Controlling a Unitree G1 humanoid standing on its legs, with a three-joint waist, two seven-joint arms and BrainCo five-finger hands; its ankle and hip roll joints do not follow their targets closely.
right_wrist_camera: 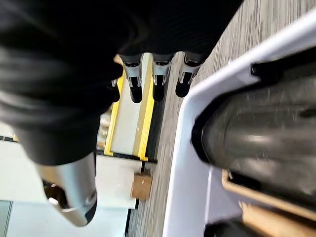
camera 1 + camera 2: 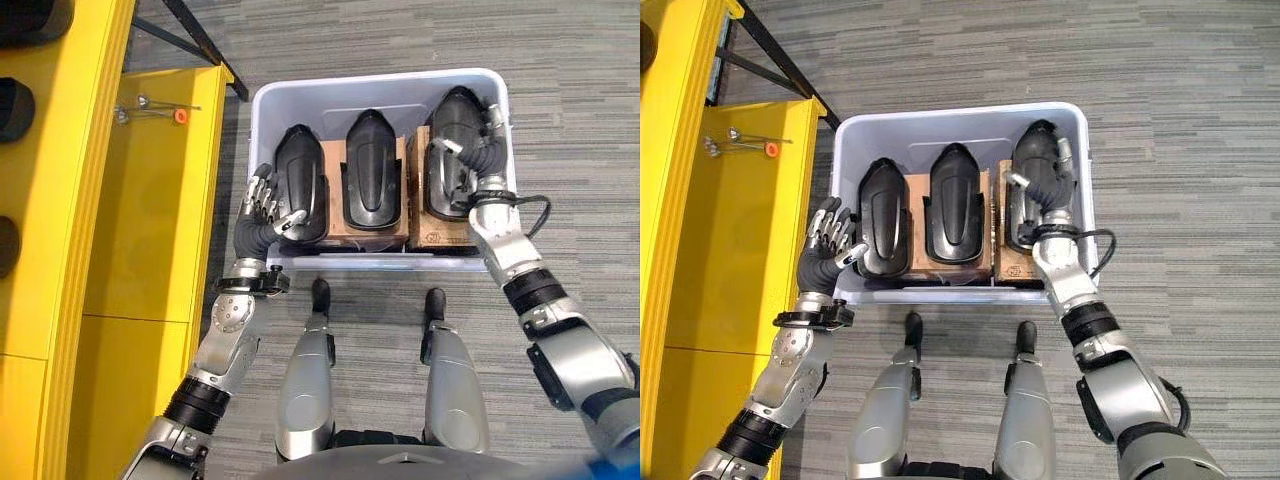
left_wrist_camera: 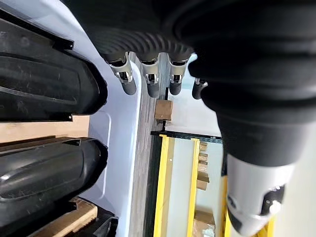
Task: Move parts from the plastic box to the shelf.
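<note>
No writing I can read shows on anything here; there is faint print on the front of a cardboard piece in the box, too small to make out.

The pale plastic box sits on the grey carpet straight ahead of me, with the yellow shelf just beside it on my left. Inside the box three black parts stand side by side on brown cardboard: the left part, the middle part and the right part.

My left hand is at the box's left wall, fingers straight and spread outside the rim, thumb reaching in above the left part; it grips nothing. My right hand is at the box's right wall, above the right part. Its fingers are extended over the rim and its thumb is in the air above the part's top, relaxed rather than clamped.

On the shelf's surface lie a few small metal pieces, one with an orange tip.
</note>
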